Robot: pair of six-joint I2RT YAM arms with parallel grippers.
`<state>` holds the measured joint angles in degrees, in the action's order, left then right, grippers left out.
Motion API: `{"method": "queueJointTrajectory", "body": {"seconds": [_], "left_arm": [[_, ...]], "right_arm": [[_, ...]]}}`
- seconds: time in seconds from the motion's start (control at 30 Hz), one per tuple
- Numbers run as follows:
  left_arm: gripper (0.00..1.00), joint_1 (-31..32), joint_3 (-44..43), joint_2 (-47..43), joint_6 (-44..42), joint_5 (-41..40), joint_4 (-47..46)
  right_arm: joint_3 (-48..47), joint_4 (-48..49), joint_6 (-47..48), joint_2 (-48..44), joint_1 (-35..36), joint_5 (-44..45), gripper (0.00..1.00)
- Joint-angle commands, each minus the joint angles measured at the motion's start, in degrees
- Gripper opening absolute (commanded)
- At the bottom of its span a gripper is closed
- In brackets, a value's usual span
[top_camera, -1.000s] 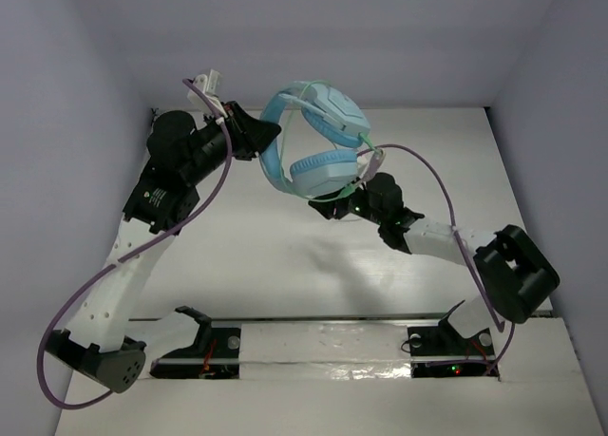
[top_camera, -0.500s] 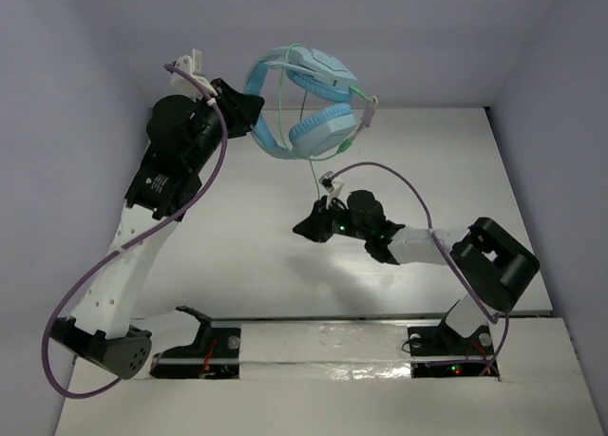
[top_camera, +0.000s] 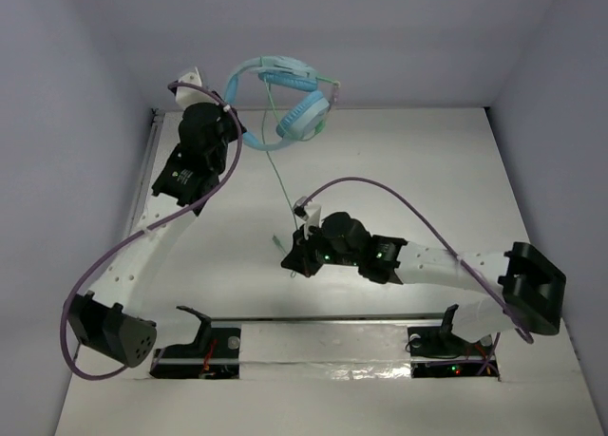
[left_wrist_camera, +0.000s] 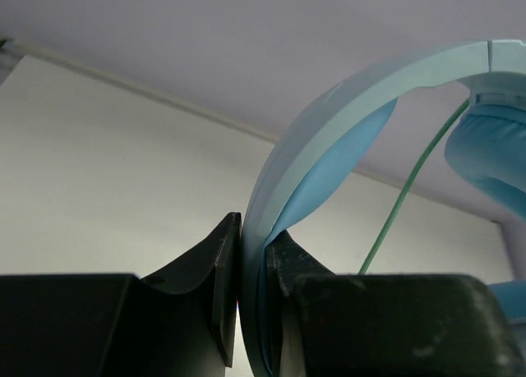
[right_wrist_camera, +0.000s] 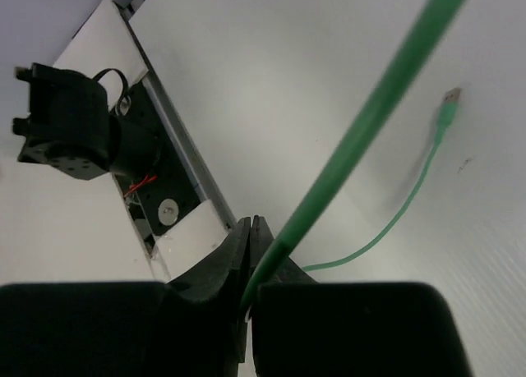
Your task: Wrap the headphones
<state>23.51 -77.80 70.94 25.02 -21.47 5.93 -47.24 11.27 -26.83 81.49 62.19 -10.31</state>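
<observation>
headphones (top_camera: 285, 94): light blue, smooth curved headband, oval padded cups, aloft over far left of matte white counter (top_camera: 427, 170) | left jaws: pinching the headband | cable (top_camera: 279, 180): thin green, running straight down to right jaws, pinched between them | plug (right_wrist_camera: 448, 106): on loose curling tail

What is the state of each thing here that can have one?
headphones: in the air above the table, held by the headband.
cable: runs straight from headphones to right gripper; plug end loose beyond it.
left gripper: shut on the headband.
right gripper: shut on the cable.
</observation>
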Motion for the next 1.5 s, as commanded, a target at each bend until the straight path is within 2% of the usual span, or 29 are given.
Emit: {"method": "queueJointTrajectory", "body": {"seconds": [0.0,0.13,0.3,0.43,0.6,0.67,0.83,0.93,1.0,1.07,1.2,1.27,1.4,1.47], "left_arm": [[0.00,-0.3,5.0,0.6,2.2,-8.7,-8.7],[0.00,2.9,12.8,0.8,2.1,-14.2,-10.5],[0.00,7.4,17.9,1.5,1.6,-18.2,-9.6],[0.00,10.2,23.6,0.8,1.1,-17.0,-10.3],[0.00,15.2,26.5,-0.4,-0.4,-16.2,-8.7],[0.00,16.9,27.6,-0.8,-1.3,-15.6,-7.1],[0.00,20.4,30.2,-2.4,-1.2,-11.9,-4.7],[0.00,21.1,31.8,-4.8,-0.3,-9.1,-3.1],[0.00,21.1,32.0,-6.1,-0.2,-6.6,-1.5],[0.00,21.6,31.0,-6.3,0.0,-5.6,0.4],[0.00,22.6,29.4,-6.6,0.7,-3.6,3.5],[0.00,22.6,29.1,-7.3,0.6,-2.3,4.6],[0.00,23.2,29.0,-8.1,0.1,-0.2,6.4],[0.00,23.2,29.1,-8.2,-0.4,2.7,6.6]], "right_arm": [[-7.3,-19.6,3.0,-4.6,3.9,9.5,0.00],[-13.4,-30.7,4.2,-8.1,5.0,14.0,0.00],[-22.2,-44.0,8.4,-9.8,5.0,24.3,0.00],[-28.6,-46.9,12.5,-9.5,5.0,30.7,0.00],[-34.9,-52.4,16.5,-4.3,5.0,38.4,0.00],[-35.9,-52.8,17.6,-2.8,5.0,43.5,0.00],[-37.4,-51.8,21.0,-2.1,5.0,49.1,0.00],[-36.5,-50.1,21.8,-1.3,5.0,56.4,0.04],[-36.1,-48.2,23.0,-1.4,5.0,57.5,0.09],[-35.3,-46.4,23.8,-1.3,5.0,57.9,0.19],[-34.7,-45.3,24.8,0.2,3.6,59.3,0.21],[-34.1,-44.8,24.9,0.7,2.3,60.0,0.27],[-32.5,-42.5,24.3,-0.2,0.7,56.6,0.25],[-31.9,-42.5,23.8,-0.9,0.1,55.0,0.17]]}}
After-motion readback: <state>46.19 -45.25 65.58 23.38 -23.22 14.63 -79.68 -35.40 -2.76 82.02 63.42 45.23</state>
